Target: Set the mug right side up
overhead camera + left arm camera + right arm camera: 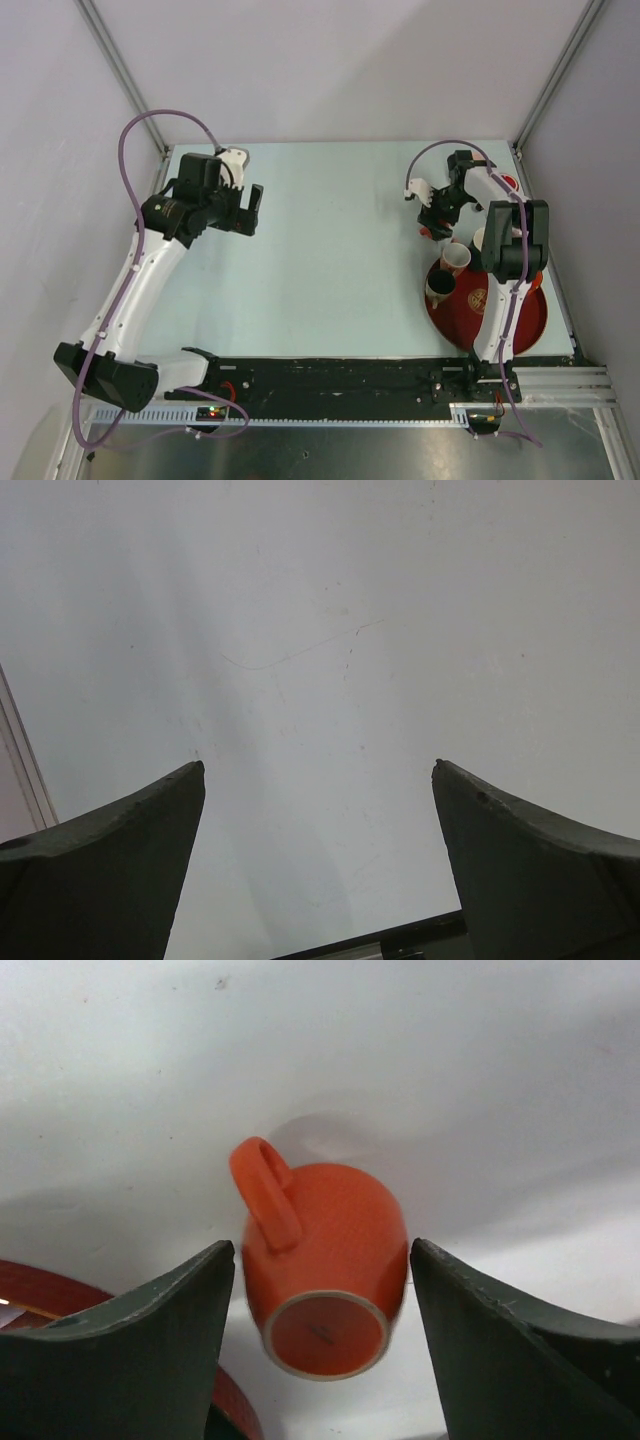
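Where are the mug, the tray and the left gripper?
mug (335,1225), right wrist view, on its orange side wall.
tray (532,312), top external view, on its bare red right part.
left gripper (319,770), left wrist view, midway between its fingertips.

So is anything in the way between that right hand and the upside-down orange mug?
Nothing visible. The orange mug sits bottom-up directly between the two fingers of the right hand, with only the table showing behind it. The red tray lies off to one side, not in between.
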{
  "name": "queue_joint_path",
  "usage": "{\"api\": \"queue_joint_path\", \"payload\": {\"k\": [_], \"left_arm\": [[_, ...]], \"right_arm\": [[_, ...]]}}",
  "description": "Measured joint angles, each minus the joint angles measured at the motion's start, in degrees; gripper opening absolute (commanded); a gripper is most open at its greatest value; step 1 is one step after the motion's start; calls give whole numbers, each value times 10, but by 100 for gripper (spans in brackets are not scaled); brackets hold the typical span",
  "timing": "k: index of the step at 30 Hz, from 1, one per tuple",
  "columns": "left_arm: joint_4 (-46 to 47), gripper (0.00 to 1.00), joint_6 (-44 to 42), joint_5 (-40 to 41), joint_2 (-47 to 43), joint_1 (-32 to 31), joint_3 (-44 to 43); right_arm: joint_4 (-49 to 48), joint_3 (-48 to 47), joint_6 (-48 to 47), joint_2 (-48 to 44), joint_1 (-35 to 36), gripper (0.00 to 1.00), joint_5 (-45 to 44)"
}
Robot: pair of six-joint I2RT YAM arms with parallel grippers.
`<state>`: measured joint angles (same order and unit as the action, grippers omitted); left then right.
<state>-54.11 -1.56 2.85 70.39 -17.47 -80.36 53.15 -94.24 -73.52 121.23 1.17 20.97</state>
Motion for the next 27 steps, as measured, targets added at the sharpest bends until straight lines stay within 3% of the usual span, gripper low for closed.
{"api": "queue_joint_path", "payload": {"k": [5, 9, 15, 20, 27], "left_arm": [[0, 98, 0, 0, 2, 0, 0], [0, 98, 0, 0, 4, 0, 0], [0, 98, -7, -14, 4, 0, 0], [0, 96, -48, -78, -2, 2, 0], [0, 96, -232, -224, -93, 2, -1]], "right_arm": [[-1, -4, -6, 2, 3, 28, -12], [-1, -7, -2, 2, 5, 4, -20], [10, -51, 55, 1, 22, 0, 2], [10, -122, 155, -28, 52, 0, 58], [-50, -140, 394, -152, 108, 0, 215]]}}
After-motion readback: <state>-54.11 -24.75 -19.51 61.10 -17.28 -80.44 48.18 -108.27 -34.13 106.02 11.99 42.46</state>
